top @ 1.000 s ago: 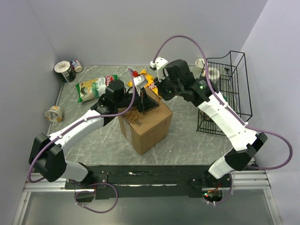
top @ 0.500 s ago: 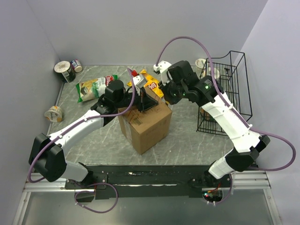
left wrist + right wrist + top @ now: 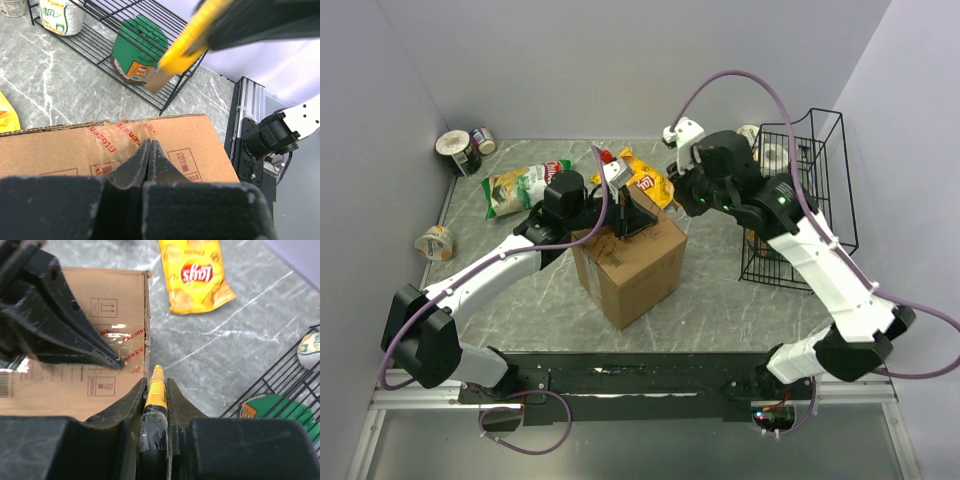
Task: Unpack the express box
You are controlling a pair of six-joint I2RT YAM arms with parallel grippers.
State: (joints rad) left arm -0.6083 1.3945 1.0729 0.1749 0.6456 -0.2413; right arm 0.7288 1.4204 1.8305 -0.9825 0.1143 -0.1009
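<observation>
Brown cardboard, mid-table: the express box, standing on the grey marbled table, flaps down, clear tape with red print across the top seam.

Rests the left gripper on that taped top, close to the edge facing the wire basket. Fingers pressed together tip to tip, no gap, nothing between them; the joined points sit right on the tape.

Holds the right gripper in the air beside the box on the basket side, above bare table, apart from the cardboard. Clamps a yellow box cutter between its two fingers, the fingers only narrowly parted and tight against the handle. Points the cutter's free end toward the box's top edge, near the left gripper's tips but not touching them. Shows the same cutter from the left wrist as a yellow bar slanting down above the box, with a dull tan end; cannot tell whether a blade is out.

Behind the box, flat on the table: a yellow crisp bag. Inside the basket: a green packet and a white paper roll.
</observation>
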